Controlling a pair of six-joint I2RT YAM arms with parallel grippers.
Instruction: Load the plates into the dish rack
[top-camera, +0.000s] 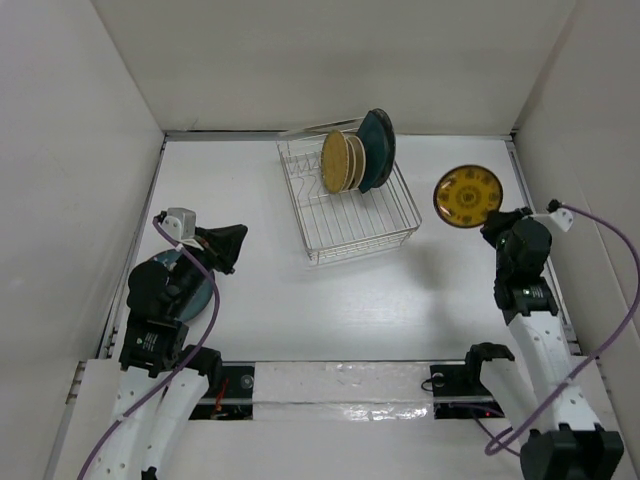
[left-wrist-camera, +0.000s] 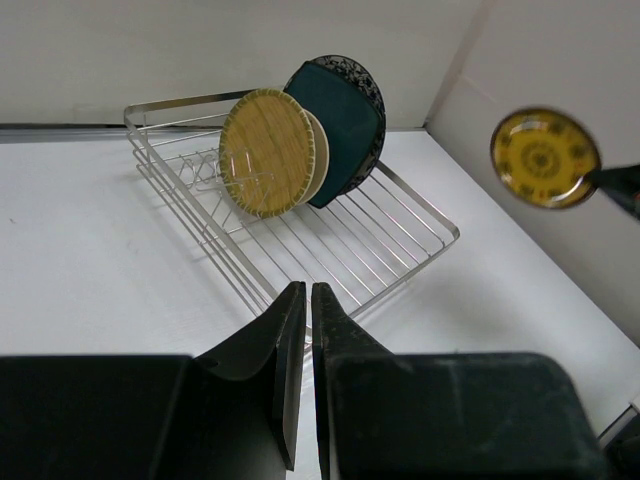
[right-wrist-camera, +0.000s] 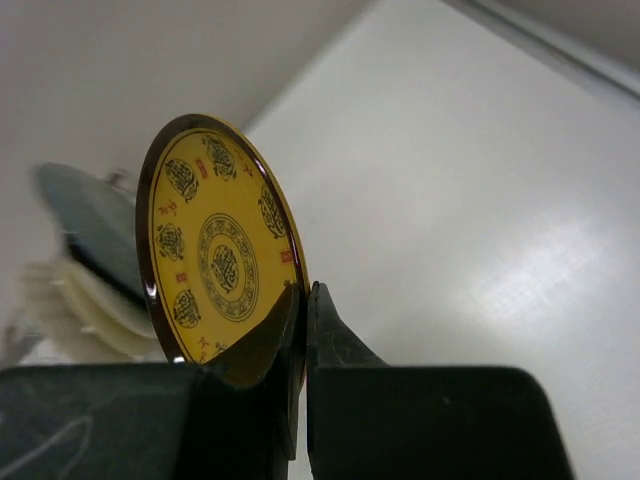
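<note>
The silver wire dish rack (top-camera: 362, 222) stands at the back middle of the table. In it a round gold plate (top-camera: 334, 160), a cream plate (top-camera: 356, 163) and a square dark teal plate (top-camera: 377, 150) stand on edge. My right gripper (top-camera: 492, 226) is shut on the rim of a yellow patterned plate (top-camera: 467, 195), held upright above the table to the right of the rack; the plate (right-wrist-camera: 215, 245) fills the right wrist view at my gripper (right-wrist-camera: 305, 292). My left gripper (top-camera: 230, 250) is shut and empty, left of the rack. A round teal plate (top-camera: 203, 292) lies partly hidden under the left arm.
White walls enclose the table on the left, back and right. In the left wrist view the rack (left-wrist-camera: 400, 240) lies just ahead of my left gripper (left-wrist-camera: 307, 292), with the held yellow plate (left-wrist-camera: 545, 158) at the far right.
</note>
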